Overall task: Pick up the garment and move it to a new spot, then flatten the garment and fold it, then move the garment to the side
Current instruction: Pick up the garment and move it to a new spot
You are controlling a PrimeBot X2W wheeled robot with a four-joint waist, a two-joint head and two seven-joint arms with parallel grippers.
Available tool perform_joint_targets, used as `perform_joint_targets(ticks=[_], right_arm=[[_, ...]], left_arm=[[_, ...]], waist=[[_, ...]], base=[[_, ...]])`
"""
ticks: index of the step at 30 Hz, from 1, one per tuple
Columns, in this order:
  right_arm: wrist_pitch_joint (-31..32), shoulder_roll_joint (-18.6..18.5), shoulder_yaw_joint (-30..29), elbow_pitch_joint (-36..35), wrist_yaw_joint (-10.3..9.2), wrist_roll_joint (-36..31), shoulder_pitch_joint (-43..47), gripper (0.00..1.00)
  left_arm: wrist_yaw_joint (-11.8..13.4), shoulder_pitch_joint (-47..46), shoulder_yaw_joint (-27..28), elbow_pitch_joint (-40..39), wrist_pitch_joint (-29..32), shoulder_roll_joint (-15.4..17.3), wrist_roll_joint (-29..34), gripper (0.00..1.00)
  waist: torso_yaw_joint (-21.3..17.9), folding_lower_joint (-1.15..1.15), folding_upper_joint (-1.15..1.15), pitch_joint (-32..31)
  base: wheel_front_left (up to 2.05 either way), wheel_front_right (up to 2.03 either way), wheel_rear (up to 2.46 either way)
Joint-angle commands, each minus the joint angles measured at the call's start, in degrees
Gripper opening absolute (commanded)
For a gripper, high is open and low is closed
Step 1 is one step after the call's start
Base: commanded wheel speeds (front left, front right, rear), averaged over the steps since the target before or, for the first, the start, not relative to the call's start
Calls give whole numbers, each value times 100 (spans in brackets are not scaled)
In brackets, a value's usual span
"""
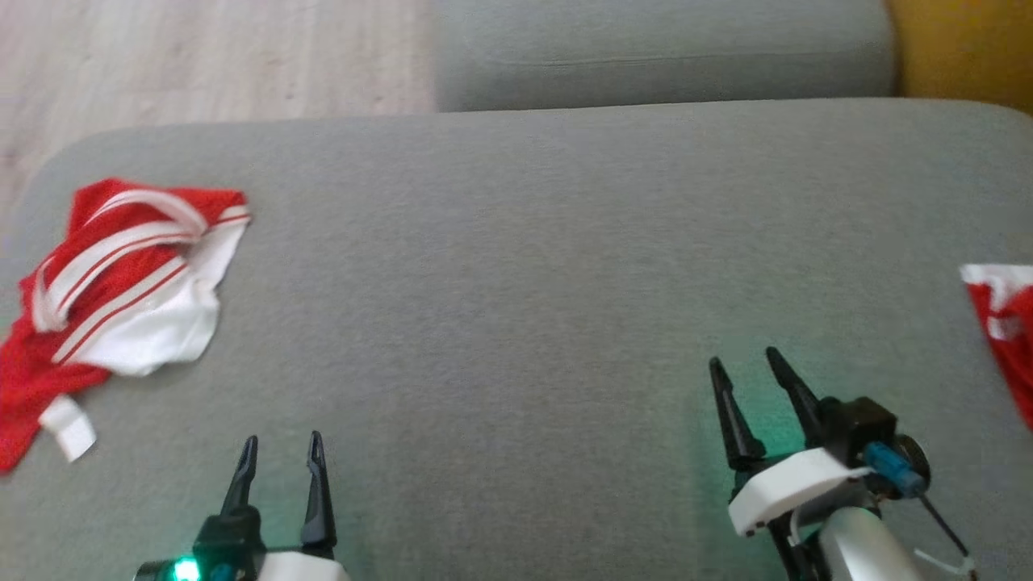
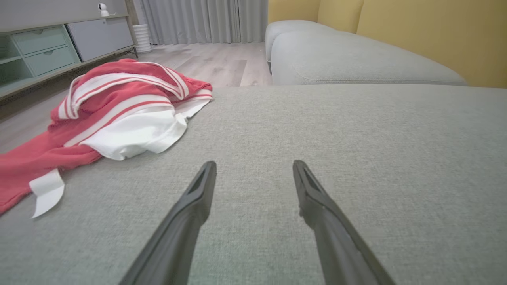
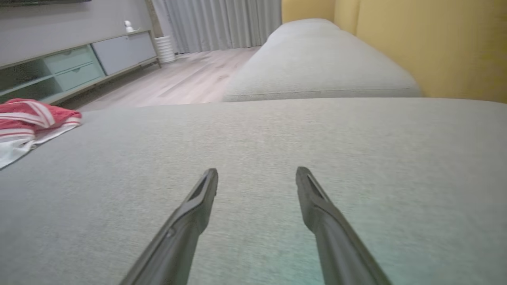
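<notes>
A crumpled red garment [image 1: 121, 282] with white stripes and a white panel lies in a heap at the left end of the grey cushion [image 1: 516, 266]. It also lies ahead and to the left in the left wrist view as the garment [image 2: 119, 111], and at the far left edge of the right wrist view as the garment [image 3: 27, 122]. My left gripper [image 1: 282, 440] is open at the lower left, just right of the heap and apart from it, nothing between its fingers [image 2: 198, 198]. My right gripper [image 1: 746, 359] is open over bare cushion at the lower right.
Another red and white cloth [image 1: 1005, 331] pokes in at the right edge of the cushion. A second grey cushion [image 1: 662, 56] lies behind, with a yellow backrest [image 2: 435, 35] beside it. Wooden floor [image 1: 202, 64] lies beyond the cushion's far left; a low cabinet [image 2: 47, 51] stands there.
</notes>
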Motion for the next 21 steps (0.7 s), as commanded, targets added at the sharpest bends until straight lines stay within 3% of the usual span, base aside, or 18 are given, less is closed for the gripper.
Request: perform_joint_targets(ticks=[1, 12, 16, 21], right_arm=[[-61, 13, 217, -217, -5, 26, -106, 100], [-61, 14, 715, -270, -5, 184, -64, 100], [-61, 14, 949, -237, -5, 307, -128, 100], [-61, 14, 957, -213, -5, 273, -156, 100]], left_arm=[[28, -276, 139, -158, -29, 4, -76, 100], [29, -42, 467, 105, -29, 3, -348, 100], [-29, 121, 753, 121, -29, 3, -477, 100], [-157, 58, 968, -16, -29, 3, -638, 100]], waist=[[388, 0, 0, 80], [2032, 0, 0, 116], [2340, 0, 0, 116], [2406, 0, 0, 190]], base=[[0, 0, 0], [0, 0, 0], [0, 0, 0], [0, 0, 0]])
